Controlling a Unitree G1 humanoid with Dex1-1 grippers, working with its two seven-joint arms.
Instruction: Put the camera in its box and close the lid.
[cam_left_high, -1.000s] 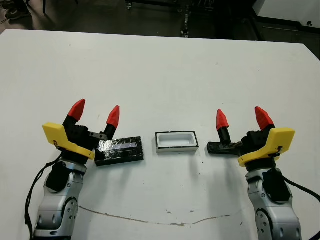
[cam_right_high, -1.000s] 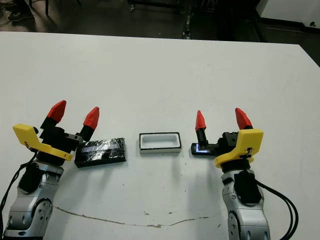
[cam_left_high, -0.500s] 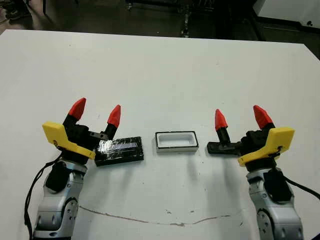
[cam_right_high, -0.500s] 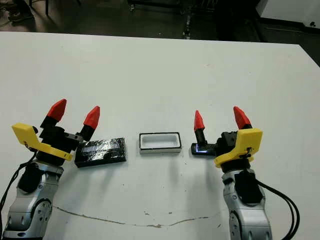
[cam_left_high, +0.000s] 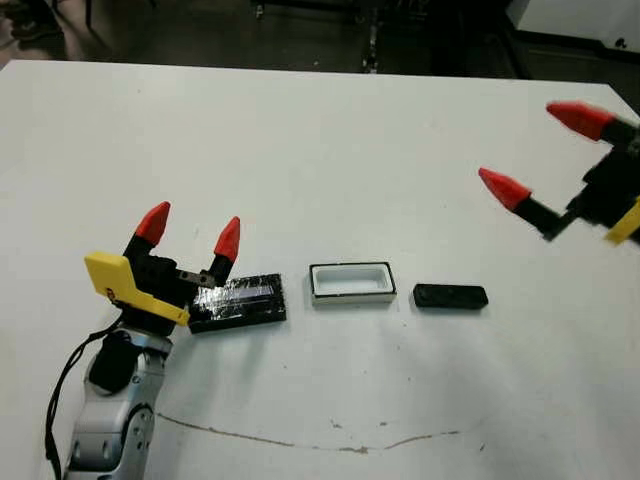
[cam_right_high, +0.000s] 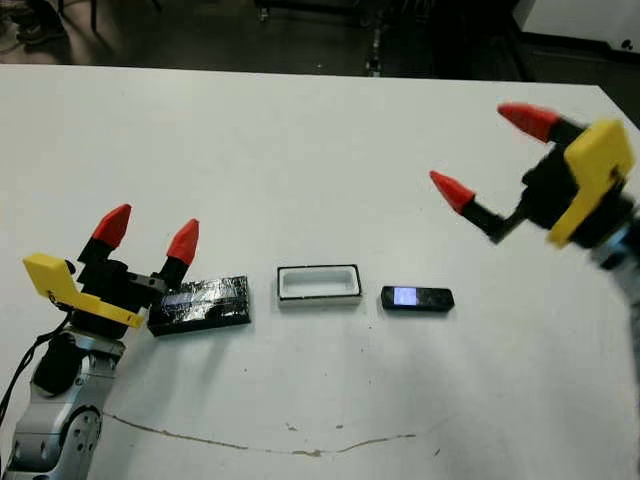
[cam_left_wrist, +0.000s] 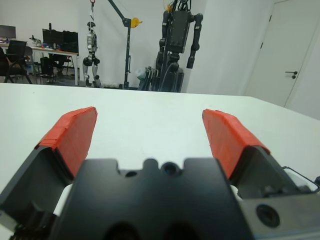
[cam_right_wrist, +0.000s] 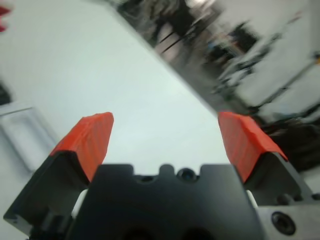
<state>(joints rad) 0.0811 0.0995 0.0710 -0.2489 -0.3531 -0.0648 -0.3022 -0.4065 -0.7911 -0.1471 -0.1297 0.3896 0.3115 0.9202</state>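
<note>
With the slim black bar-shaped camera (cam_left_high: 451, 296) lying free just right of the shallow white dark-rimmed box (cam_left_high: 352, 283), and the glossy black silver-striped lid (cam_left_high: 237, 302) just left of it, both red-tipped end effectors, left (cam_left_high: 190, 232) and right (cam_left_high: 540, 152), are seen spread apart and empty, so a sideways knock on the descent is judged the risk.

The camera (cam_right_high: 417, 298) lies just right of the box (cam_right_high: 319, 284); the lid (cam_right_high: 201, 303) lies left. The right gripper (cam_right_high: 488, 150) hangs spread above the table (cam_right_high: 300, 150).

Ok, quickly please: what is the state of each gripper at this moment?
Left gripper: open, holding nothing, beside the lid.
Right gripper: open, holding nothing, raised away from the camera.
</note>
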